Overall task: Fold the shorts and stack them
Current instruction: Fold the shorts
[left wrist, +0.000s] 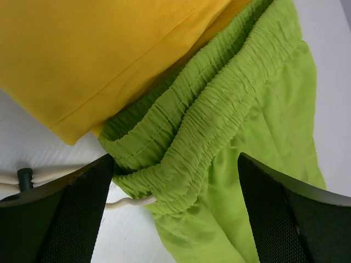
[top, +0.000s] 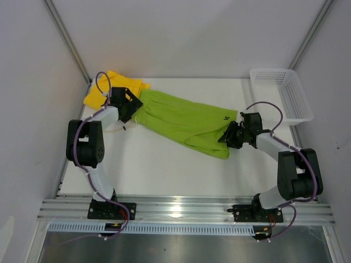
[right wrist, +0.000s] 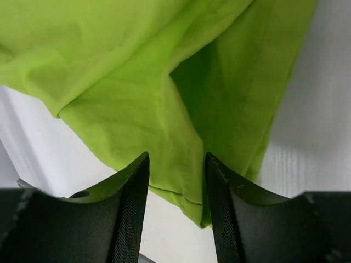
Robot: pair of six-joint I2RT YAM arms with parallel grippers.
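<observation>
Top view: the lime green shorts (top: 186,120) lie spread across the counter (top: 164,170). The yellow shorts (top: 118,87) overlap their waistband end at the far left edge. Open room lies toward you; the basket (top: 285,93) bounds the far right.

Left wrist view: the left claw (left wrist: 175,159) stands wide over the waistband (left wrist: 219,109) — closing here may snag the yellow pair or the drawstring (left wrist: 129,203).

Right wrist view: the right claw (right wrist: 176,156) is narrow around the leg hem (right wrist: 181,197). You cannot tell whether it grips — a thin bite may slip.
</observation>
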